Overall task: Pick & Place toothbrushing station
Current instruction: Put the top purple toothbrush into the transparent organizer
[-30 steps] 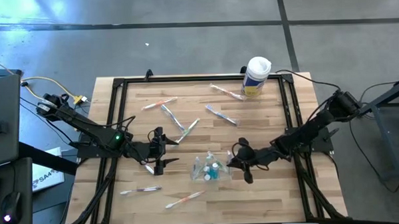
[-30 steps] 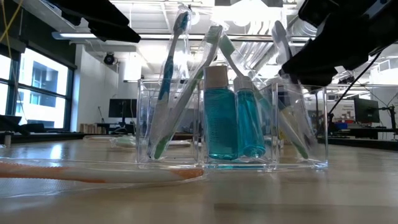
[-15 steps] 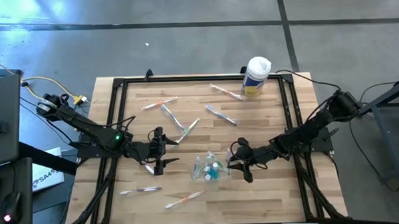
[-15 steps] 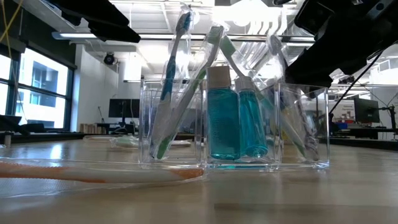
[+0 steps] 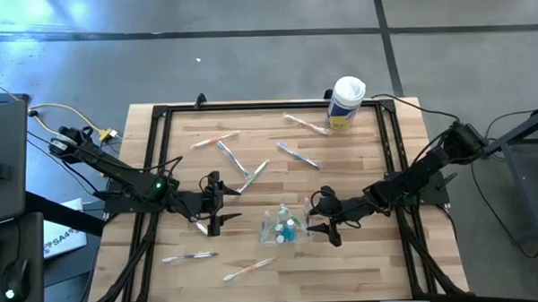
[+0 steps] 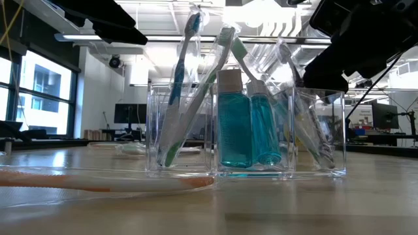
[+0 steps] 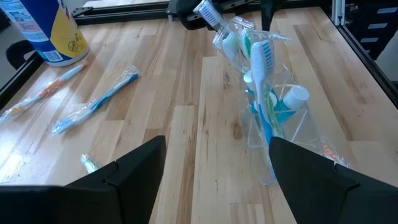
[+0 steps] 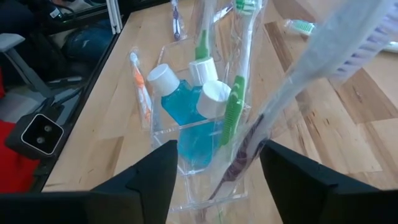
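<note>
Hovering over the bench's (image 5: 381,273) left half, the left gripper (image 5: 219,206) is being held with its jaws apart on nothing. Near the bench's middle, toward the near edge, the toothbrushing station (image 5: 284,226) is standing upright. Just right of it, the right gripper (image 5: 322,219) is being held with its jaws apart, straddling a wrapped toothbrush (image 8: 292,99) without clamping it.

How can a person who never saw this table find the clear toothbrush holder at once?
Look at the wooden table, near its front middle, between the two grippers. The clear holder stands upright there, with wrapped toothbrushes and blue white-capped bottles inside. The other toothbrushes lie flat, and the white canister is opaque.
</note>
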